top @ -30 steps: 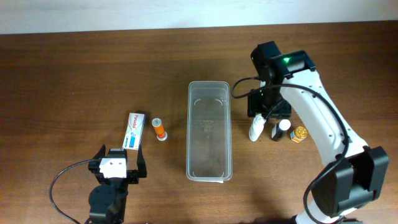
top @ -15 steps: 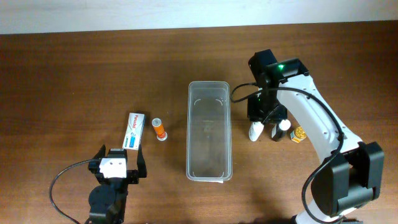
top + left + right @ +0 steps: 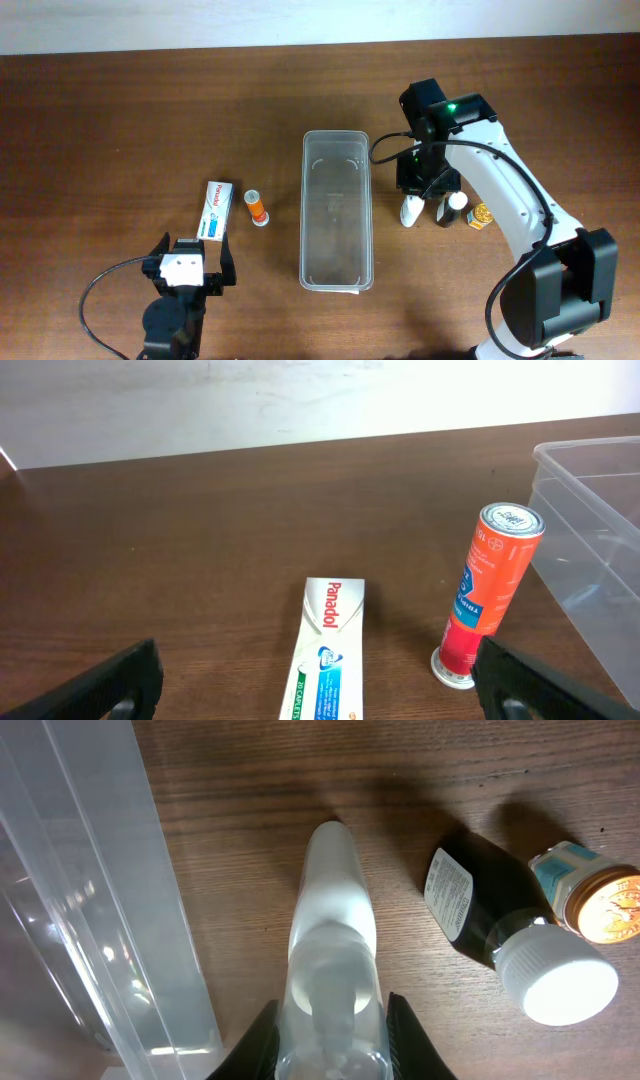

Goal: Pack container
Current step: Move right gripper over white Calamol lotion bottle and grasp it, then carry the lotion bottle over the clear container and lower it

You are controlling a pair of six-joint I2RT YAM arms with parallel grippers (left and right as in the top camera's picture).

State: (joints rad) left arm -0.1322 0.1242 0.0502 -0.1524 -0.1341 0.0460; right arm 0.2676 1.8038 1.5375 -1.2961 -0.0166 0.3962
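The container [image 3: 337,212] is a long clear tub lying empty mid-table; its wall fills the left of the right wrist view [image 3: 90,890] and its corner shows in the left wrist view [image 3: 590,520]. Right of it stands a white translucent bottle [image 3: 410,211]. My right gripper [image 3: 330,1032] is shut on this bottle [image 3: 330,920], one dark finger [image 3: 262,1038] pressed against each side. In the overhead view that gripper [image 3: 416,195] sits under its wrist. My left gripper [image 3: 192,262] rests open at the front left, its jaws wide apart [image 3: 320,678] and holding nothing.
A dark bottle with a white cap [image 3: 500,930] and a gold-lidded jar [image 3: 595,900] stand just right of the held bottle. Left of the container lie a white Panadol box [image 3: 328,650] and an orange tube [image 3: 490,595] standing on its cap.
The right arm has come down over the white bottle, and its jaws have closed on it. The left arm has not moved.
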